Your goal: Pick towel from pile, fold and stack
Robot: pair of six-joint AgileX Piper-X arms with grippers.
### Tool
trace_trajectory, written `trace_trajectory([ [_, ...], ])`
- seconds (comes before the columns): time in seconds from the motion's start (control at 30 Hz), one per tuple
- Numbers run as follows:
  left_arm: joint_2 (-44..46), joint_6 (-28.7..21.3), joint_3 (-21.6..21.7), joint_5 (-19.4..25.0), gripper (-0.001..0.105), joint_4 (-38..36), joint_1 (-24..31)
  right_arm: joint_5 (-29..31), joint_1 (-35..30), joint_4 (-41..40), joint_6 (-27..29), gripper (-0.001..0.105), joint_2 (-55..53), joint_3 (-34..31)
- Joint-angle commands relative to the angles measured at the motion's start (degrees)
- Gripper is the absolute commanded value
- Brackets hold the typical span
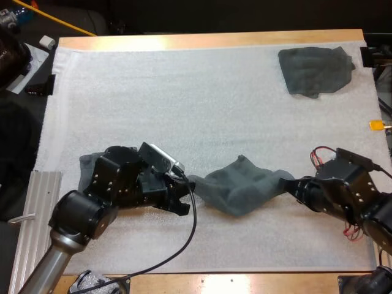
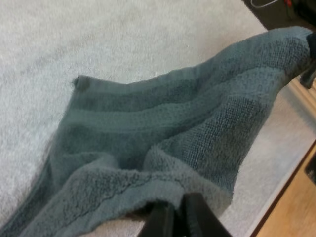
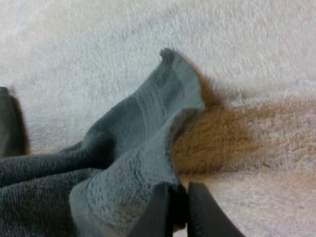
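A dark grey-green towel (image 1: 242, 187) lies bunched on the white mat (image 1: 184, 92) near the front, stretched between both arms. My left gripper (image 1: 188, 182) is shut on the towel's left end. In the left wrist view its fingers (image 2: 170, 219) pinch a thick hem, and the towel (image 2: 173, 133) spreads away across the mat. My right gripper (image 1: 289, 184) is shut on the right end. In the right wrist view its fingers (image 3: 177, 210) press on a fold, and one corner of the towel (image 3: 168, 98) stands up.
A second, folded towel (image 1: 315, 70) lies at the far right of the mat. More dark cloth (image 1: 89, 164) shows beneath my left arm. A ribbed metal plate (image 1: 37, 214) sits off the mat's left front. The table's front edge (image 1: 245, 283) is close behind both grippers.
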State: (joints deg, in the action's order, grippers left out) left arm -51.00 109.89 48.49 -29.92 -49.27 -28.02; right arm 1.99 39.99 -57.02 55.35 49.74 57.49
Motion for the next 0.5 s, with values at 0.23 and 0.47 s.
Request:
trace_trajectory([
  [0.23,3.77,1.09,5.97,-0.48,0.0,-8.38,-0.23,-2.36,-0.07,-10.42,1.63,0.0,-1.27,7.68],
  [0.47,5.25,2.2,9.98,-5.69,0.0,-11.62,-0.23,-7.33,0.27,-13.3,2.74,0.0,-0.75,8.84],
])
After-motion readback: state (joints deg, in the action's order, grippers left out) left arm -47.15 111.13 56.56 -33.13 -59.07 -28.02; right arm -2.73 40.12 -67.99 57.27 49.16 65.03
